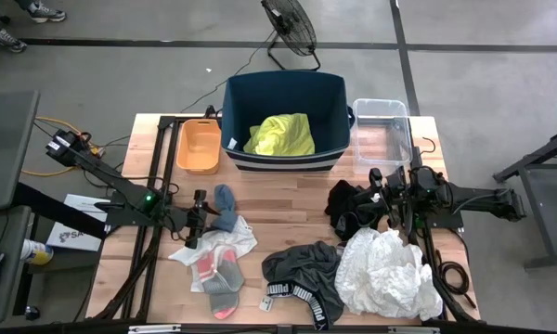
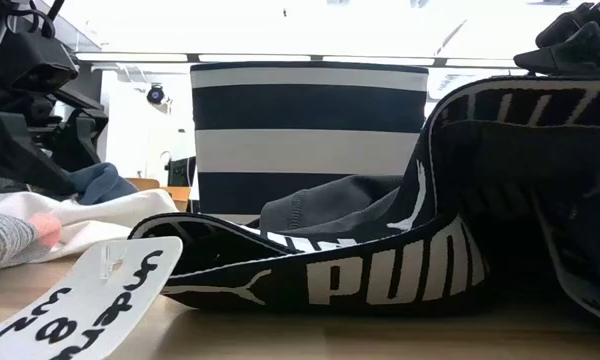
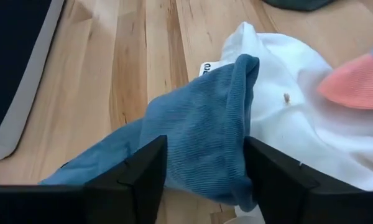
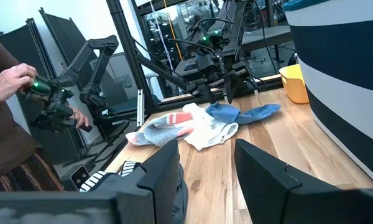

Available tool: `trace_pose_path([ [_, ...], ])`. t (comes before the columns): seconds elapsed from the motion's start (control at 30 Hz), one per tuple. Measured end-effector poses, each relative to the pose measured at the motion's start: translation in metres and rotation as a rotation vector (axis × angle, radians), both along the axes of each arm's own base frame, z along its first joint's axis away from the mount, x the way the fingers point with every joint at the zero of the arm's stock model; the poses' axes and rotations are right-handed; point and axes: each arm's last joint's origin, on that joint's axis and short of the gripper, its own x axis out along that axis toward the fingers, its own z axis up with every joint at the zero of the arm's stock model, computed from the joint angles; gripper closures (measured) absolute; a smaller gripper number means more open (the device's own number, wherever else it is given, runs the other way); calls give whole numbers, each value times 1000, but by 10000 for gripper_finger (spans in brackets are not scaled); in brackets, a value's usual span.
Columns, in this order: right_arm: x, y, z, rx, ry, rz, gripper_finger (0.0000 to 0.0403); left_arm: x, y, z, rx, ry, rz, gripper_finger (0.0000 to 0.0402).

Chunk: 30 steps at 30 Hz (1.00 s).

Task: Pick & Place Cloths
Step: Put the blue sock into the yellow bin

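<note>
**Mia:** So where is the blue sock (image 3: 199,134)?

**Tom:** It lies on the wooden table (image 1: 288,199), partly on a white cloth (image 1: 237,239). The left gripper (image 1: 200,223) is right at it. Its fingers stand apart with the sock between them, one on each side. They do not pinch it yet.

**Mia:** Will it be hard to lift?

**Tom:** Probably not. It looks soft and light. It will flop and hang down, so grabbing a thick fold near the middle seems best.

**Mia:** How many cloths are there?

**Tom:** One yellow shirt (image 1: 280,135) is in the navy bin (image 1: 237,107). On the table lie one blue sock, grey-pink socks (image 1: 219,278), dark grey shorts (image 1: 302,269), a big white heap (image 1: 387,274) and a black cloth (image 1: 345,202).

**Mia:** And the right gripper (image 1: 379,206)?

**Tom:** It waits by the black cloth, fingers partly apart, holding nothing.
</note>
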Motion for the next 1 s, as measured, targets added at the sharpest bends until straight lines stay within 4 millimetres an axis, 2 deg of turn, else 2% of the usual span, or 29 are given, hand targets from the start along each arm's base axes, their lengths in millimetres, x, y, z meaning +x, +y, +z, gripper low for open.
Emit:
trace_pose_path([
  [0.47, 0, 0, 0, 0, 0, 0, 254, 0, 0, 0, -10, -1, 6, 391],
  [0.77, 0, 0, 0, 0, 0, 0, 254, 1, 0, 1, -53, -20, 42, 398],
  [1.0, 0, 0, 0, 0, 0, 0, 254, 6, -3, 16, -83, -65, 62, 400],
])
